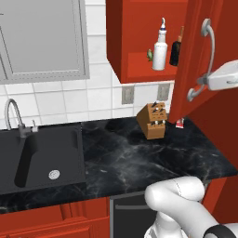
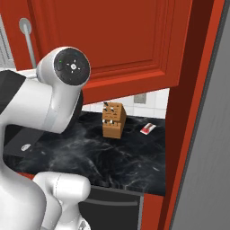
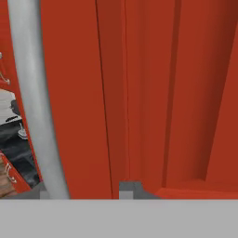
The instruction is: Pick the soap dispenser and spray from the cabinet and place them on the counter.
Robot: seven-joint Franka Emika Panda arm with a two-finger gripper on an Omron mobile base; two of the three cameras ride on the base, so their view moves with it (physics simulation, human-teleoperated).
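The red cabinet (image 1: 135, 32) stands open on the wall. On its shelf the white spray (image 1: 160, 50) stands upright, and the dark soap dispenser (image 1: 175, 50) is right of it, partly hidden by the swung-out door (image 1: 193, 100). My gripper (image 1: 204, 81) is at the door's curved silver handle (image 1: 211, 49), below its middle. In the hand view the gripper (image 3: 86, 191) is open, with the handle (image 3: 35, 102) running between its tips close to the left one, and the red door panel (image 3: 153, 93) lies behind. The black counter (image 1: 121, 158) lies below.
A wooden knife block (image 1: 152, 121) stands on the counter under the cabinet, with a small red and white packet (image 2: 147, 129) to its right. The black sink (image 1: 42, 158) and its tap (image 1: 13, 116) are to the left. A small green thing (image 1: 149, 55) sits beside the spray.
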